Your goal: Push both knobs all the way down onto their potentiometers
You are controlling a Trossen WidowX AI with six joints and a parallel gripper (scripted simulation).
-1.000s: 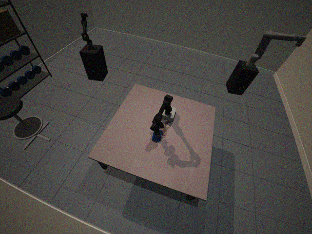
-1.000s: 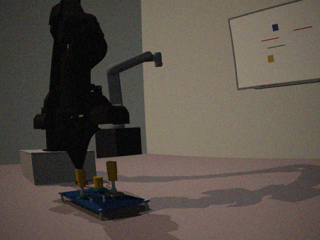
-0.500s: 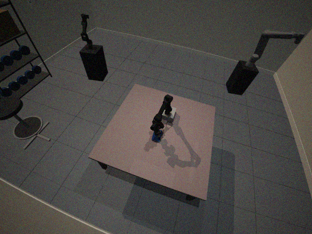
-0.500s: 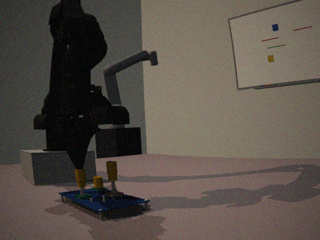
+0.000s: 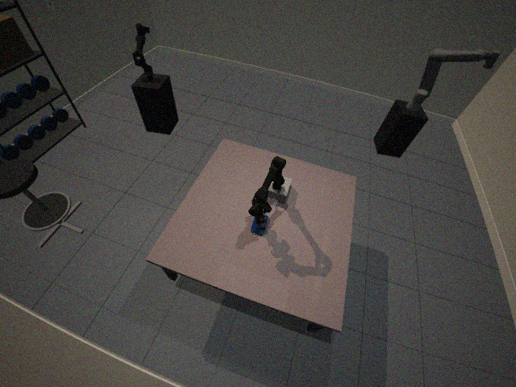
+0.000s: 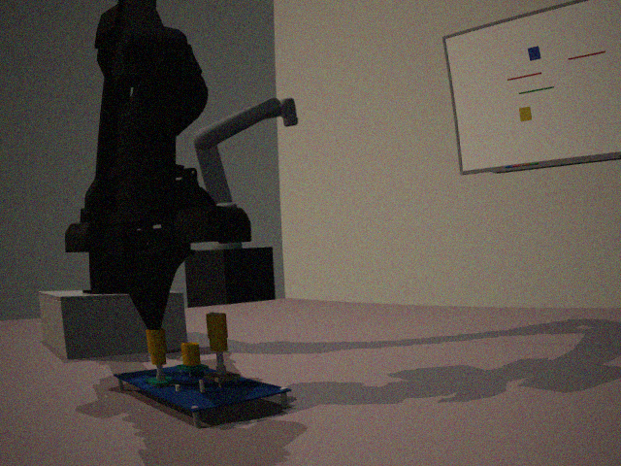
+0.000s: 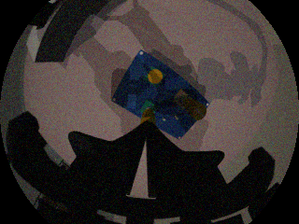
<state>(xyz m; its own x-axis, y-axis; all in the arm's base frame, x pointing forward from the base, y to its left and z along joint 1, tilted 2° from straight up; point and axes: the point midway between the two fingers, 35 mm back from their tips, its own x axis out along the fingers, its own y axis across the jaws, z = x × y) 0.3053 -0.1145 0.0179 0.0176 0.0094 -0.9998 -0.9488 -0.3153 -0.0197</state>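
The blue circuit board (image 5: 258, 230) (image 6: 185, 397) (image 7: 130, 83) stands on short legs. My gripper (image 6: 154, 326) (image 7: 148, 125) is shut with nothing between its fingers, and its tips are at the top of one yellow knob (image 6: 156, 346) (image 7: 148, 115). Bare shaft shows between that knob and its green potentiometer (image 6: 158, 382). A second tall yellow knob (image 6: 216, 332) (image 7: 198, 111) stands high on its shaft over a brownish base. A shorter yellow knob (image 6: 190, 353) (image 7: 155, 76) sits low by a green base. Whether the tips press on the first knob cannot be told.
The board stands on the pink table (image 5: 208, 233). A pale block (image 6: 120, 325) under the arm's base is behind the board. Small pale pins (image 6: 202, 384) stand on the board near the knobs. Other arms on dark pedestals (image 5: 156, 104) (image 5: 400, 129) are away from the table.
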